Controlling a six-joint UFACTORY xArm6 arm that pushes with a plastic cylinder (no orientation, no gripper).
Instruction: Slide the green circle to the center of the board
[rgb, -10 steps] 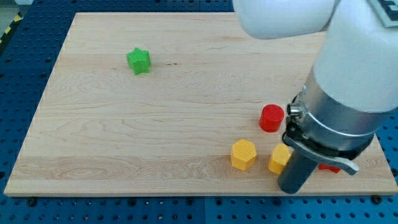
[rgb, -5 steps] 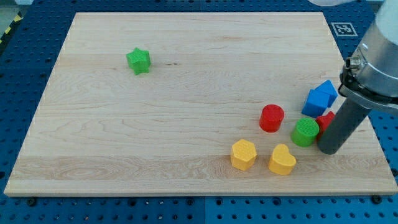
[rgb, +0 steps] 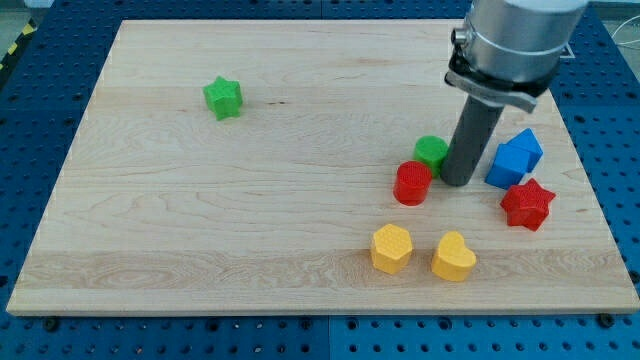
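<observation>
The tip touches the green circle on its right; red cylinder sits just near-left of it. No claw here, just a bare rod. Blue block is right of the rod.

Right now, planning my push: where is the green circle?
The green circle sits right of centre, touching the red circle below it, with my tip just to its right.

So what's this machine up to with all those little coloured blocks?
A robot arm is pushing blocks around a wooden board with a dark rod. My tip sits right beside the green circle, on the circle's right in the view, with the red circle touching or nearly touching the green one. The goal is the board's center, further to the view's left. A green star sits far off at upper left.
</observation>
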